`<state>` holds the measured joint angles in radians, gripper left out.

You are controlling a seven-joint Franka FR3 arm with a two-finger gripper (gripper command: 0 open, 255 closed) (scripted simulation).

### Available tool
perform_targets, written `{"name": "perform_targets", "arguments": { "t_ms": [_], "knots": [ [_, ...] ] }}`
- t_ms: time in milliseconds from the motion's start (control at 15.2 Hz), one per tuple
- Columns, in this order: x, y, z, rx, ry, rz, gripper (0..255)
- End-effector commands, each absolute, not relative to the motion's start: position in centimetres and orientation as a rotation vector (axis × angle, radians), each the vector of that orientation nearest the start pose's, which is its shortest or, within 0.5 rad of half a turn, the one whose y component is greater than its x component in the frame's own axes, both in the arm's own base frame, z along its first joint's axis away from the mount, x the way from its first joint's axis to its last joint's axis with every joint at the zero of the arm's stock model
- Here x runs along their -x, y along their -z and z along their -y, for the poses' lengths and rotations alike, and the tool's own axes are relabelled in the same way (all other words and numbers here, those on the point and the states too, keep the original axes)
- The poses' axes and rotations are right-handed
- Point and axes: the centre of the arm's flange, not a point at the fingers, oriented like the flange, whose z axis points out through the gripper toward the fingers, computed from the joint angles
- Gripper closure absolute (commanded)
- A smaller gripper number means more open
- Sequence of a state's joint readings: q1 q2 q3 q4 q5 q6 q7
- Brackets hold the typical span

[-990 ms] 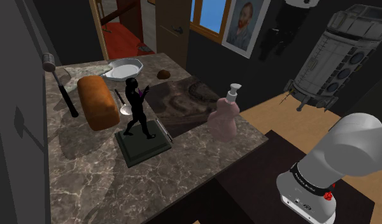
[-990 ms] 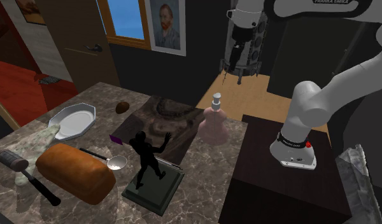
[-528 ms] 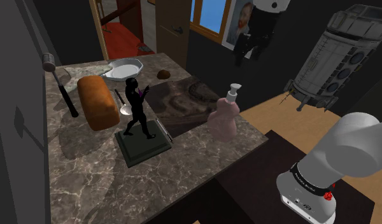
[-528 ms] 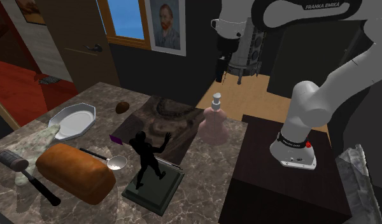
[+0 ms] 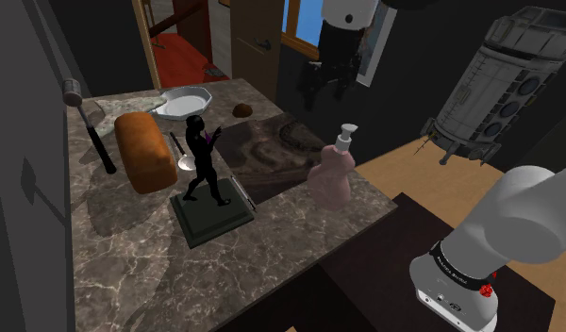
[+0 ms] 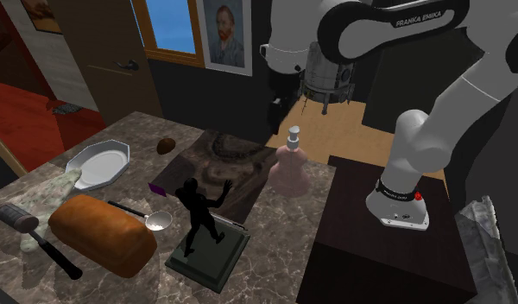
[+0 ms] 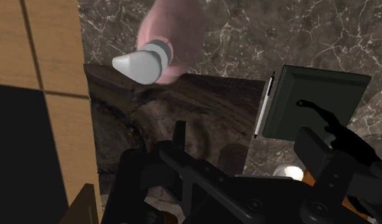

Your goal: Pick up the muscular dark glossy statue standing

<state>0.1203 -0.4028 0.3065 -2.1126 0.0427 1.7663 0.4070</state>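
Observation:
The statue (image 5: 204, 158) is a glossy black muscular figure standing upright on a dark green square base (image 5: 215, 215) in the middle of the marble table. In the second exterior view the statue (image 6: 199, 216) stands on its base (image 6: 212, 257) near the front edge. My gripper (image 5: 325, 87) hangs high in the air beyond the table's far side, open and empty, well away from the statue. Seen from the second exterior view, the gripper (image 6: 275, 112) is above and behind the soap bottle. From the wrist, the base (image 7: 318, 102) and part of the statue (image 7: 350, 137) lie beside one finger.
A pink soap bottle (image 5: 332, 174) with a white pump stands near the table's corner, below the gripper. A bread loaf (image 5: 146, 151), spoon (image 5: 183, 153), hammer (image 5: 94, 130) and white dish (image 5: 185, 101) lie beyond the statue. A dark mat (image 5: 272, 151) covers part of the marble.
The arm has swung the gripper toward the shoulder view's left and lower, from the upper right to above the table's far edge. The statue has not moved.

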Motion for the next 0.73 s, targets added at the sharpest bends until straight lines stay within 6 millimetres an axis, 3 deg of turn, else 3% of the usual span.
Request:
{"name": "perform_targets", "arguments": {
  "t_ms": [0, 660],
  "knots": [
    [-40.3, -56.9, -22.9, 3.190, 0.100, -0.006, 0],
    [-44.6, -54.5, -34.9, 3.175, 0.072, 0.035, 0]
  ]
}}
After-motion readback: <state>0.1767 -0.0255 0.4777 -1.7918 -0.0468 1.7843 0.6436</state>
